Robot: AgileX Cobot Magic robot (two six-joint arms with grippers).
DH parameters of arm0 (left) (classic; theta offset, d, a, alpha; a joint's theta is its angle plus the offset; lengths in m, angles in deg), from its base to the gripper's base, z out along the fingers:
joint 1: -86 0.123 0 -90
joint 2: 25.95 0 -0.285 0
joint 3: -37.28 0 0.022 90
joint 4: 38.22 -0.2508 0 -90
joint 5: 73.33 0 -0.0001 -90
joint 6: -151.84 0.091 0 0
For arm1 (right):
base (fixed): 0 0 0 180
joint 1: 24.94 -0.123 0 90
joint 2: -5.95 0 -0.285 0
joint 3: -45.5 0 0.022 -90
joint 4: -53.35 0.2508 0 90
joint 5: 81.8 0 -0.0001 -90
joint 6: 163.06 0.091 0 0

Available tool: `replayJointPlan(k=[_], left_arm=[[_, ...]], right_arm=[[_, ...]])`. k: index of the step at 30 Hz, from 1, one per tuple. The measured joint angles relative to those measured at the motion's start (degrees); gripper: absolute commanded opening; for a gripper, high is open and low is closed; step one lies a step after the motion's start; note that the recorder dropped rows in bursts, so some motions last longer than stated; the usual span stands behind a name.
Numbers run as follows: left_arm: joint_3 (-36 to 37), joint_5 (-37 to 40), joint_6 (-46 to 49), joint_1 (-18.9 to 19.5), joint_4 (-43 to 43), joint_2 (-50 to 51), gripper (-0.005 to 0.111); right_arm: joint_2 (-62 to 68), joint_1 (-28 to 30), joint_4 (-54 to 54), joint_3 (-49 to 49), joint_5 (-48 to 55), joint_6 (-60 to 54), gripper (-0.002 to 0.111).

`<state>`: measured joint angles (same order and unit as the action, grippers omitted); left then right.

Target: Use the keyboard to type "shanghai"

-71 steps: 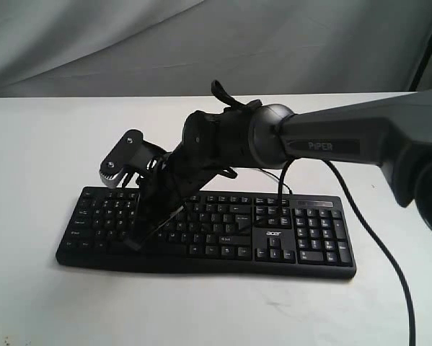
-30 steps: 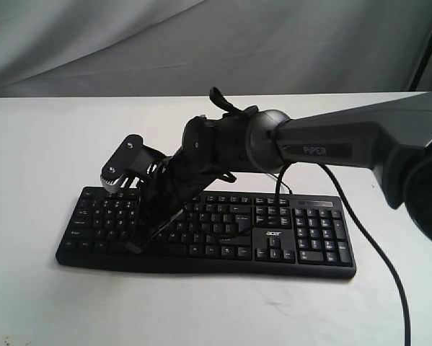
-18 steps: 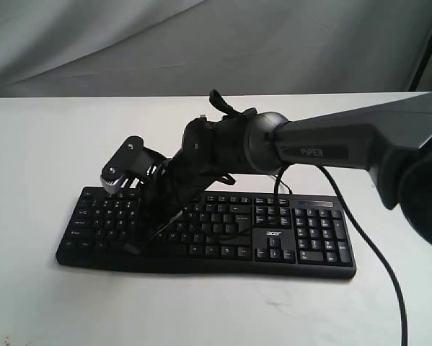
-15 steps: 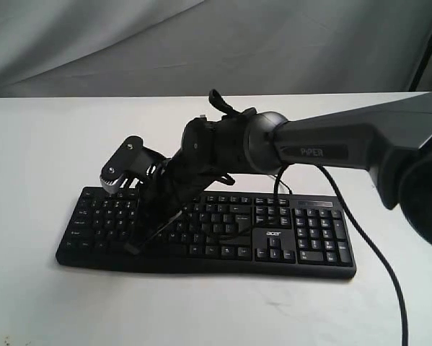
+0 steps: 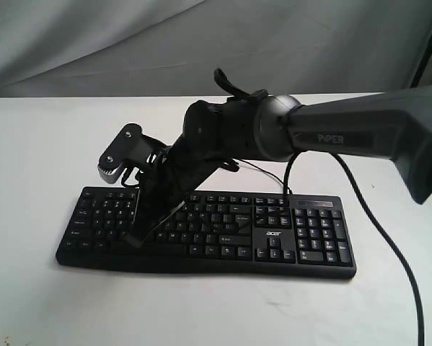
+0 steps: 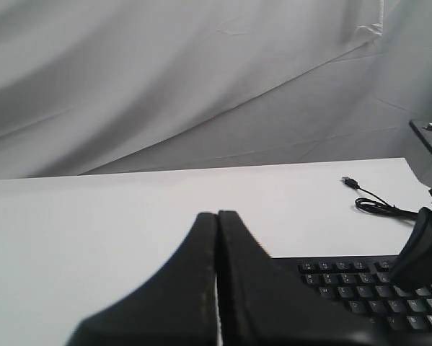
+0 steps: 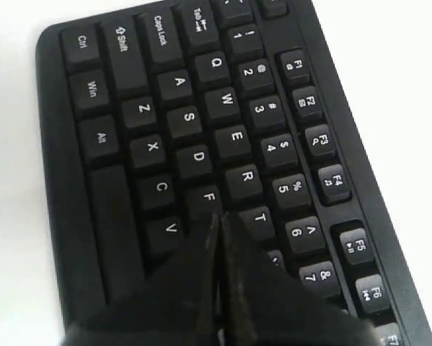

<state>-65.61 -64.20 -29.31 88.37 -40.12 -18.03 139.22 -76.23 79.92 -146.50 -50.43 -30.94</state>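
The black keyboard (image 5: 230, 234) with its white "acer" logo (image 5: 273, 233) lies across the white table. My right gripper (image 5: 135, 241) reaches across over the keyboard's left half, shut with nothing between its fingers. In the right wrist view the right gripper (image 7: 219, 216) has its tips just past the F key (image 7: 209, 197) and beside T; the key under them is hidden. I cannot tell whether the tips touch a key. My left gripper (image 6: 217, 214) is shut and empty, off the keyboard's (image 6: 345, 285) left end, and is out of the exterior view.
The keyboard's thin USB cable (image 6: 374, 205) lies loose on the table behind it, ending in its plug (image 6: 349, 181). A thicker black arm cable (image 5: 374, 231) trails down the right side. A grey cloth (image 5: 129, 43) hangs behind the table.
The right arm's wrist has lifted a little, and the shut fingertips sit slightly higher over the keys than half a second ago. The keyboard has not moved.
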Motion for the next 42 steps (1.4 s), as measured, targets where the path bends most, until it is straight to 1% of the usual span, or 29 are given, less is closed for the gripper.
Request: replayJointPlan(k=[38,42], left_arm=[[0.0,0.0,0.0,0.0,0.0,0.0,0.0],[0.0,0.0,0.0,0.0,0.0,0.0,0.0]], right_arm=[[1.6,0.5,-2.4,1.2,0.0,1.3,0.0],[1.6,0.4,-2.4,-0.6,-0.1,1.3,0.0]])
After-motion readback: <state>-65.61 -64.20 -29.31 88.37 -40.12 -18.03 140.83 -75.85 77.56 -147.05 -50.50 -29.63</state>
